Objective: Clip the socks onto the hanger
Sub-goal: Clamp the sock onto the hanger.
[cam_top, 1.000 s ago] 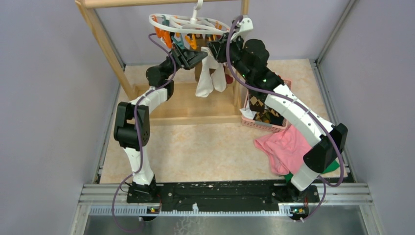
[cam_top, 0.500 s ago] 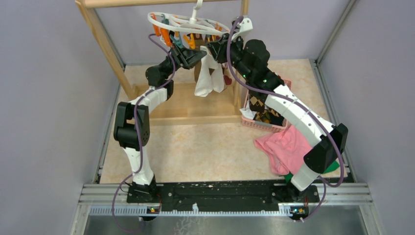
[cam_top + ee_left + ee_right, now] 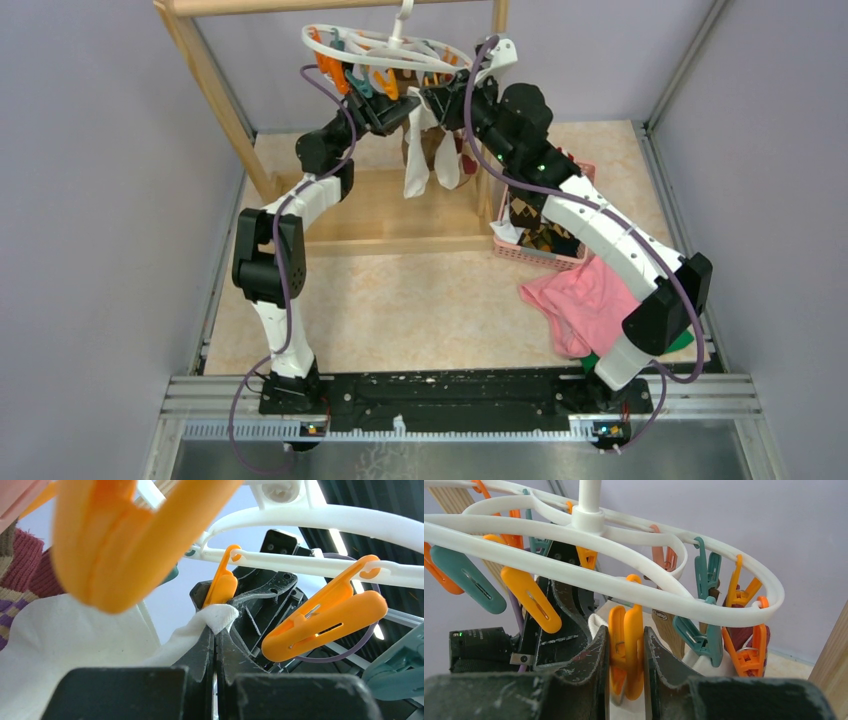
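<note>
1. Two grippers work up at the white plastic oval ring hanger (image 3: 574, 572), which hangs by its hook from the wooden rack frame (image 3: 215, 90) at the back of the table.
2. Left gripper (image 3: 216, 637): fingers fully together, pinching a corner of a white fabric sock (image 3: 75, 645). Prob. it holds the sock edge up at clip level so a clip can bite it.
3. Right gripper (image 3: 625, 635): fingers clamped on either side of an orange plastic clothespin clip (image 3: 626, 670) dangling from the ring. Prob. it steadies or squeezes the orange clip to take that sock edge. That's a judgement, not certain.
4. Arms come in from opp. sides, so sock and clip meet betw. them under the ring.
5. Other task things:
   - White fabric hangs below the hanger in the top view.
   - A tan sock w/ maroon striped cuff (image 3: 22, 575) sits just beside the white one.
   - A brown argyle sock (image 3: 530, 212) lies in the pink plastic basket (image 3: 545, 262) at right, not yet clipped.
6. Hard to make out:
   - The orange clip's lower end is partly behind the right fingers, so can't tell if its mouth is open or if fabric is in it.
   - A big blurred orange clip blocks the upper left of the left wrist view.
   - In the top view, gripper tips, clips and socks overlap, so can't tell which clips carry the hanging fabric.
</note>
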